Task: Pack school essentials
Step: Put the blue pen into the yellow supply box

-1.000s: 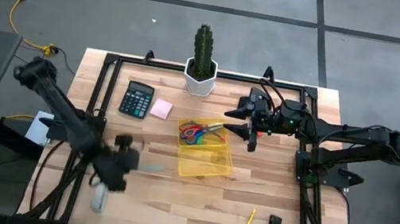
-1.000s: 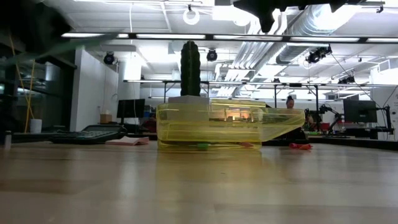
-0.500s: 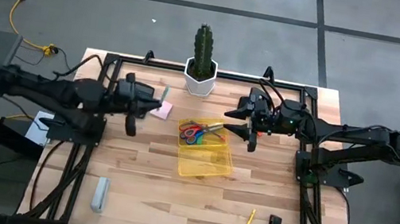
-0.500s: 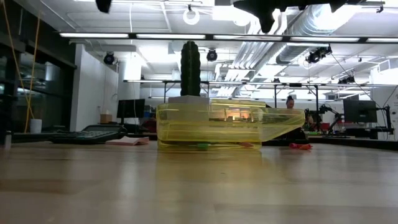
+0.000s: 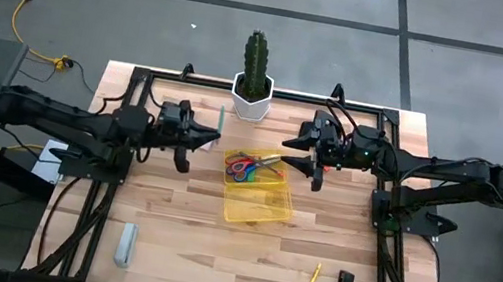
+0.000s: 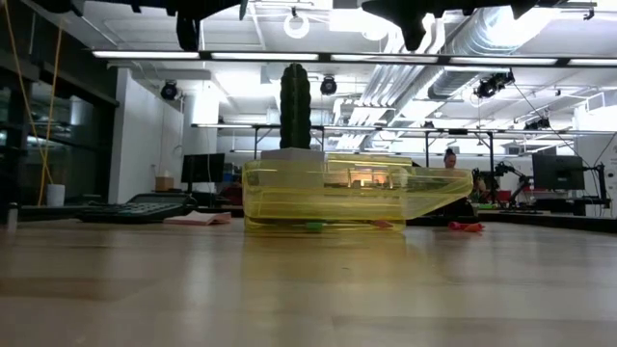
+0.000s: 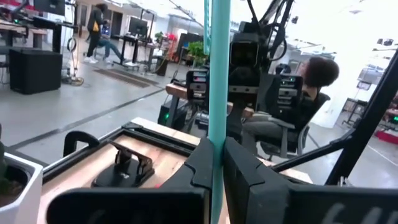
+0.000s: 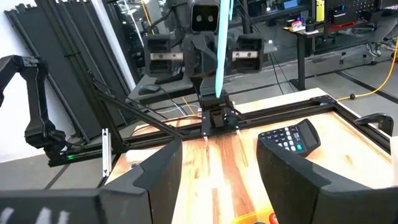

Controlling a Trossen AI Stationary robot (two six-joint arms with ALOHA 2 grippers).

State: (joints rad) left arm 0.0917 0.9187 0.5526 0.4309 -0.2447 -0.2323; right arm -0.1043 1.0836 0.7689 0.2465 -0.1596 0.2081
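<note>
Wooden desk (image 5: 214, 247) below us. Our left pincer (image 5: 214, 136) is shut tight on the light-blue pen (image 7: 218, 81), held upright. It is light, stiff, smooth; we grip mid-shaft. Right pincer (image 5: 301, 163) open.

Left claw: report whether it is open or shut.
Shut. The left claw is closed on the light-blue pen, which stands upright between its fingers; the high view shows it left of the yellow tray.
</note>
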